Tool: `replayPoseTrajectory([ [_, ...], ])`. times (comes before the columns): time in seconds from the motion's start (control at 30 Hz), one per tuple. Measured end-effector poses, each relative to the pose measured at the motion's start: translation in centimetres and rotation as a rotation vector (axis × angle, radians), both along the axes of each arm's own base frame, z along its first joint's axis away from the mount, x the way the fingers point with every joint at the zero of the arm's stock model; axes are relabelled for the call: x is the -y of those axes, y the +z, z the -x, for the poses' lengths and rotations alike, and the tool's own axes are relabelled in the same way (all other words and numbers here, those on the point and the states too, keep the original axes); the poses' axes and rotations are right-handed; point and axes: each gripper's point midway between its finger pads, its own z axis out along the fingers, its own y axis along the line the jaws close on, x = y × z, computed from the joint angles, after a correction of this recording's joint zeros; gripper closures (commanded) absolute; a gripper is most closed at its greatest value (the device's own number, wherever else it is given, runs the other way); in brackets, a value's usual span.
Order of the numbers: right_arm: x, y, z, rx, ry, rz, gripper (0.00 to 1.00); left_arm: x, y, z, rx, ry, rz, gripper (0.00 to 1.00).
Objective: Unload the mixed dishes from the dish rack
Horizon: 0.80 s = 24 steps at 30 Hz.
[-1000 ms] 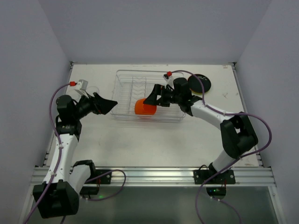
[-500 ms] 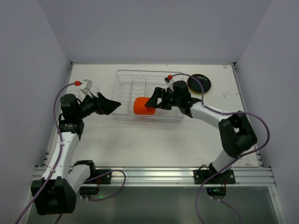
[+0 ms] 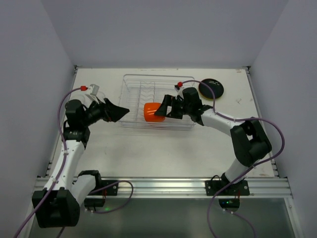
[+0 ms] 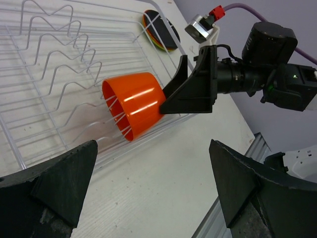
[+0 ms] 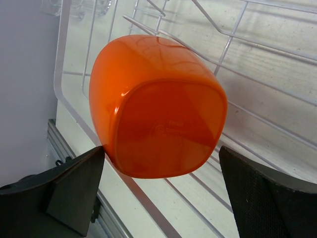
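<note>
The orange cup (image 3: 151, 112) lies on its side inside the clear wire dish rack (image 3: 132, 78), near the rack's front edge. My right gripper (image 3: 161, 110) is open at the cup's base. In the right wrist view the cup's base (image 5: 158, 111) faces the camera between and just beyond the spread fingertips (image 5: 74, 188), over the rack's wires (image 5: 233, 34). My left gripper (image 3: 117, 112) is open and empty, just left of the rack. In the left wrist view the cup (image 4: 132, 105), the rack (image 4: 44, 44) and the right gripper (image 4: 190, 91) all show. The glass cups are not clearly visible.
A stack of plates with a black one on top (image 3: 211, 88) lies on the table right of the rack's back corner; it also shows in the left wrist view (image 4: 161, 32). White walls close in the left, back and right. The aluminium rail runs along the near edge (image 3: 163, 186).
My right gripper has moved down to the orange cup's base, and the cup has stayed about where it was. My left gripper has moved a little toward the rack.
</note>
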Motion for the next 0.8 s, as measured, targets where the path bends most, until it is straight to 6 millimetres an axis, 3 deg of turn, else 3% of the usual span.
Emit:
replayPoseTrajectory([
  [0.3, 0.4, -0.1, 0.1, -0.005, -0.006, 0.014, 0.01, 1.0, 0.6, -0.4, -0.003, -0.011, 0.061, 0.00],
  [0.47, 0.4, -0.1, 0.1, -0.007, -0.007, 0.014, 0.01, 3.4, -1.3, -0.5, -0.081, -0.051, 0.145, 0.00],
  [0.53, 0.4, -0.1, 0.1, -0.007, -0.006, 0.014, 0.01, 4.1, -2.3, -0.8, -0.124, -0.061, 0.161, 0.04],
  [0.63, 0.4, -0.1, 0.1, -0.007, -0.006, 0.013, 0.01, 4.8, -3.6, -1.4, -0.182, -0.060, 0.175, 0.17],
  [0.67, 0.4, -0.1, 0.1, -0.007, -0.005, 0.013, 0.01, 4.8, -4.1, -1.6, -0.202, -0.057, 0.177, 0.26],
  [0.8, 0.4, -0.1, 0.1, -0.008, -0.004, 0.012, 0.01, 5.1, -6.1, -2.7, -0.277, -0.047, 0.177, 0.30],
])
